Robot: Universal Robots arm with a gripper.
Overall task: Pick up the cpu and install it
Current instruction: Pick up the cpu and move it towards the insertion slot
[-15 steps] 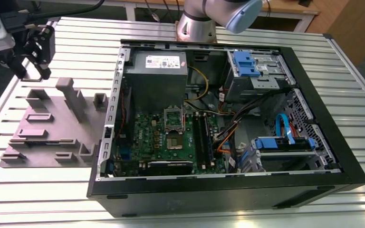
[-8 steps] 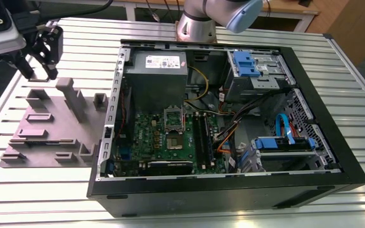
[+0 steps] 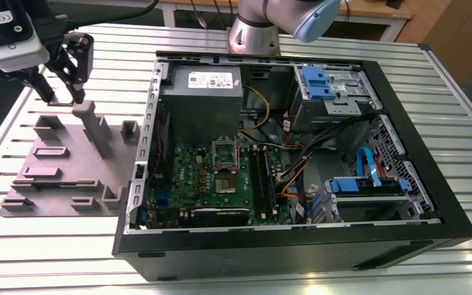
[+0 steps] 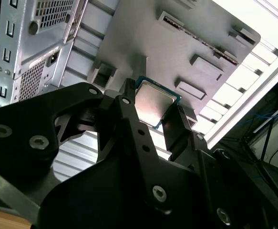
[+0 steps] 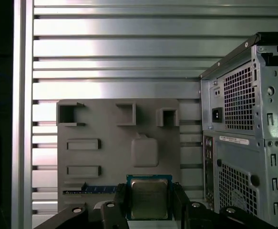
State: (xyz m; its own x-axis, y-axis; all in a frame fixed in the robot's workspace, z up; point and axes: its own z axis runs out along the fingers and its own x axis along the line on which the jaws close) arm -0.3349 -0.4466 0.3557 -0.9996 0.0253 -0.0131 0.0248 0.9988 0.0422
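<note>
The cpu (image 5: 149,196), a small square chip with a silver-grey metal top and a thin green rim, sits between my two black fingers (image 5: 120,204) in both wrist views. My gripper (image 5: 149,206) is shut on the cpu (image 4: 153,106), its fingers (image 4: 127,102) against opposite edges. In the exterior view my gripper (image 3: 62,98) hangs over the far end of the grey holder plate (image 3: 64,163), at the exterior view's left of the open computer case (image 3: 302,243). The motherboard's socket (image 3: 223,184) lies uncovered, with its hinged metal frame (image 3: 223,150) swung up.
The grey holder plate (image 5: 105,162) carries several raised blocks and posts (image 3: 84,126). A memory stick (image 5: 93,189) lies in one of its slots. The case holds a power supply (image 3: 201,101), blue drive brackets (image 3: 365,185) and loose cables (image 3: 297,166). The slatted metal table (image 3: 457,123) surrounds everything.
</note>
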